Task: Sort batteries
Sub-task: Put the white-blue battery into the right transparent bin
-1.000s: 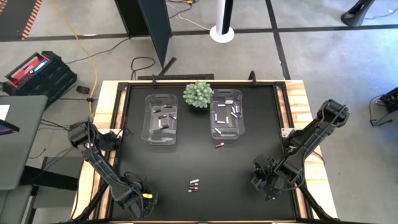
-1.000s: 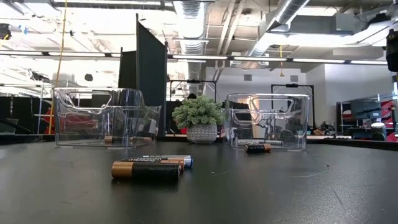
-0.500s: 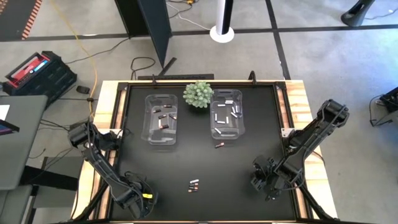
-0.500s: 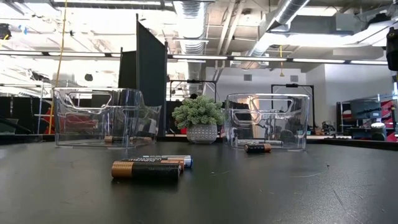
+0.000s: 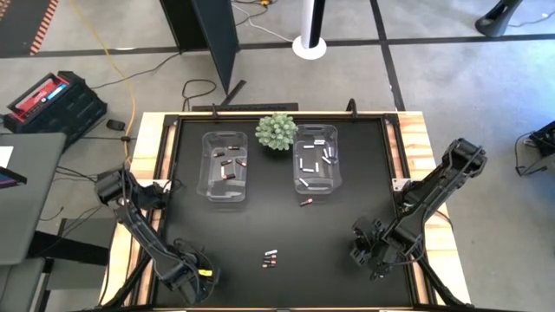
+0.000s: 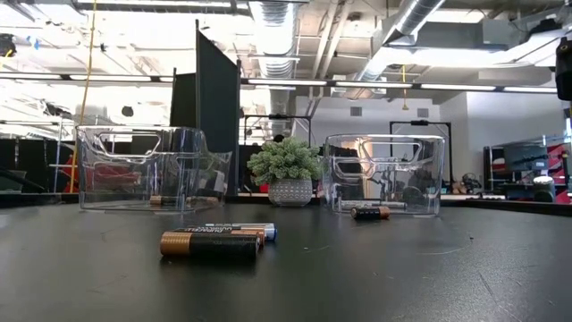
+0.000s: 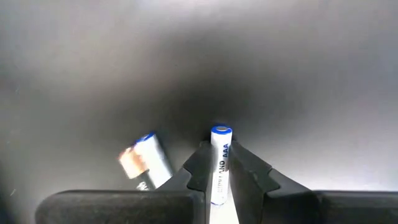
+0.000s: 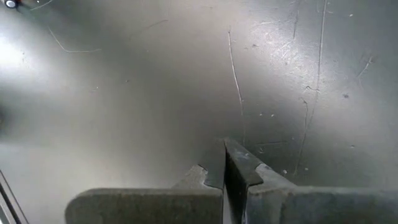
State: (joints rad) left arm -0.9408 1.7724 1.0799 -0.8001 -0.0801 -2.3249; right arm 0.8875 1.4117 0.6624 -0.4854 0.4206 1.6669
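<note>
Two hands sit low at the near edge of the surface (image 5: 347, 165): the left hand (image 7: 221, 180) is clamped on a pale battery (image 7: 219, 163), its long axis running straight out between the fingers, blue-ringed cap forward; the right hand (image 8: 222, 177) waits pressed together, holding nothing. Lift squarely, without twisting the cell, and clear the loose battery (image 7: 144, 160) just beside it. Carry toward the far bin of pale cells (image 5: 316, 159).

Change record: none visible in the high and low views. Both dark arms, clear bins and loose cylindrical batteries (image 5: 270, 256) occupy identical positions in all frames.
</note>
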